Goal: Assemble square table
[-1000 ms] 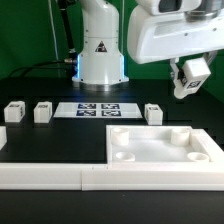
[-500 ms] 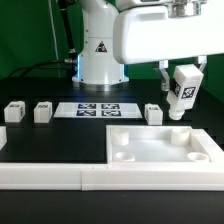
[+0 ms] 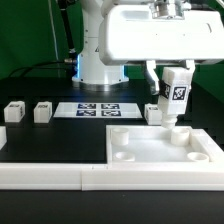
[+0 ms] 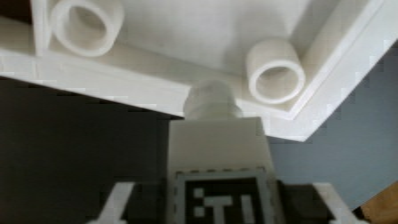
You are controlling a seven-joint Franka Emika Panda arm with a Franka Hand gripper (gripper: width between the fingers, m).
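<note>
Over the slab [image 3: 150, 152], far corner toward the exterior view's right, arm hangs wrist-down. Claw [image 3: 171, 80] pinches a leg [image 3: 176, 94], slightly tilted, peg end near a socket [image 4: 276, 75]. Slab lies on bench [image 3: 50, 140].

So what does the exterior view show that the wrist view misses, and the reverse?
Exterior view only: three loose small white blocky tagged legs on the black table, the marker board, the long white border rail and the arm's white base. Wrist view only: a close look at two round corner sockets, with the held leg's peg end near one. Both: the gripper shut on the fourth white tagged leg, by the rim of the white plastic square slab.
</note>
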